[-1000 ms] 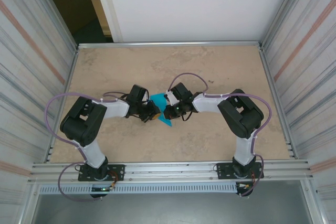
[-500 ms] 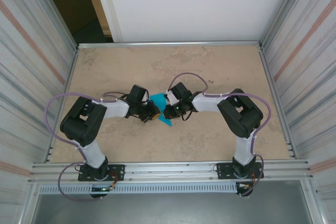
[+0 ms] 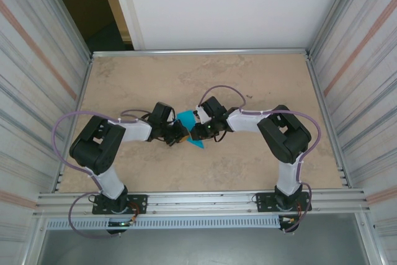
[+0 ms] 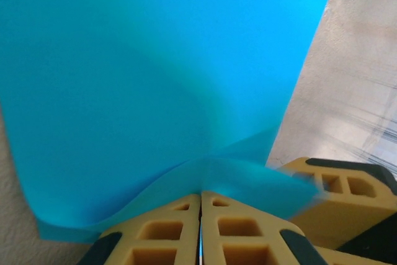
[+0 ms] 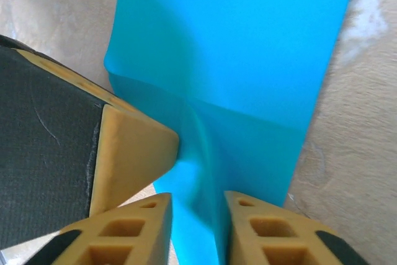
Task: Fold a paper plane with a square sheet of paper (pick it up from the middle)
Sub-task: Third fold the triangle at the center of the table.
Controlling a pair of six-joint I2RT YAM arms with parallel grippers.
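The square sheet of paper, bright turquoise and folded to a smaller creased shape, lies on the tabletop between both grippers at mid-table, with a pointed corner toward the near side. Whether it has a paper plane's form I cannot tell. My left gripper is shut on it. In the left wrist view the yellow fingers press together on the paper's pinched ridge. My right gripper faces it. In the right wrist view its jaws stand apart, a raised fold of the paper running loosely between them.
The beige tabletop is fenced by aluminium rails and corrugated side walls. The left gripper's finger sits close beside the right gripper's fingers, and the right one's finger shows beside the left.
The right gripper's jaws have parted from the paper's fold. The left gripper keeps its pinch. Both arms stay almost where they were.
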